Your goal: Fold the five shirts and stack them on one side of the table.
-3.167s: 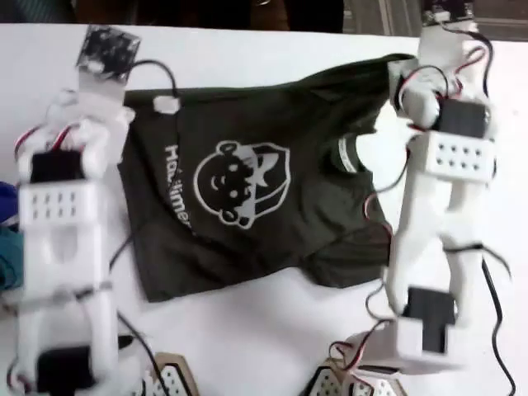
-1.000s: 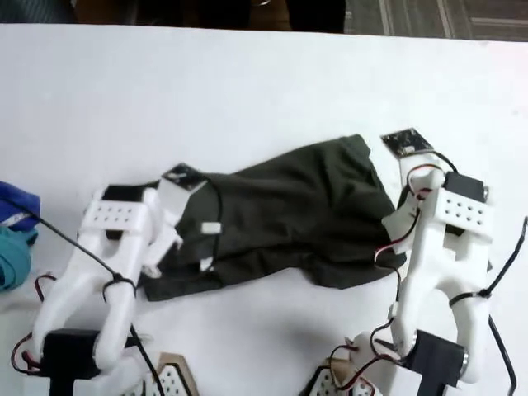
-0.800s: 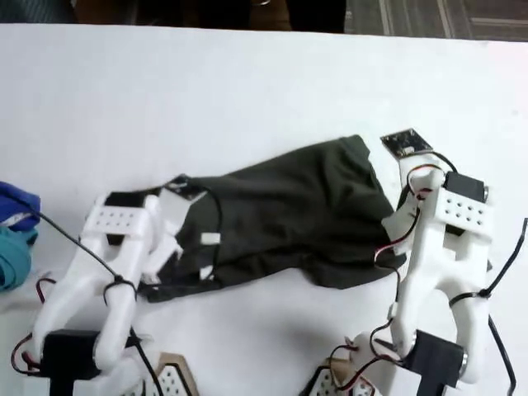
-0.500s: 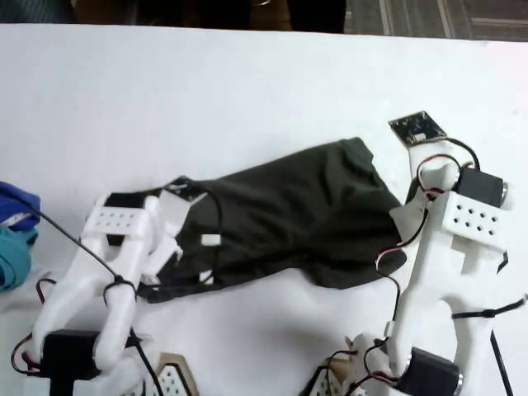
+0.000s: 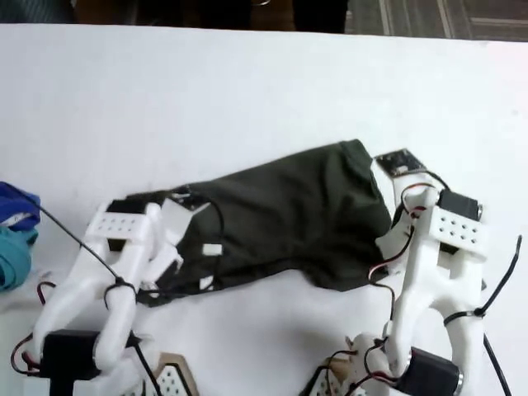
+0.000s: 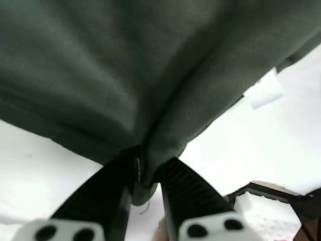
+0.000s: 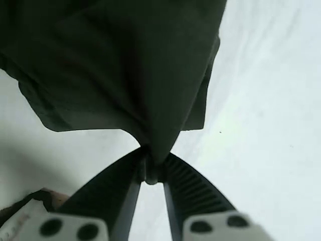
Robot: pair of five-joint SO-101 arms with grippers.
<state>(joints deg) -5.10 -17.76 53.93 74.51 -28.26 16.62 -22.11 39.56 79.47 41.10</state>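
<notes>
High view, left to right: a bundle of blue and teal cloth (image 5: 11, 235) lies at the left edge of the white worktop (image 5: 247, 74), well apart from everything else. Beside it the left arm (image 5: 111, 264) leans over the near left end of the dark green shirt (image 5: 289, 206). The shirt lies bunched and doubled over on the near half of the worktop and spans the space between the two arms. Its left end sits lower in the picture than its right end, and no print is visible on it. At the shirt's right end stands the right arm (image 5: 437, 247), its wrist just beside the cloth's edge.

Left wrist view: the left pincer (image 6: 148, 168) is all but closed. Its two black fingers nip a narrow fold at the shirt's edge, and the fabric fans out from the pinch. White worktop is visible on either side of the cloth.

Right wrist view: the right pincer (image 7: 152, 163) is likewise nearly closed, clamped on a gathered fold of the same shirt. The cloth spreads away from the fingertips in a broad dark sheet, with a loose flap hanging at one side and its shadow on the worktop.
</notes>
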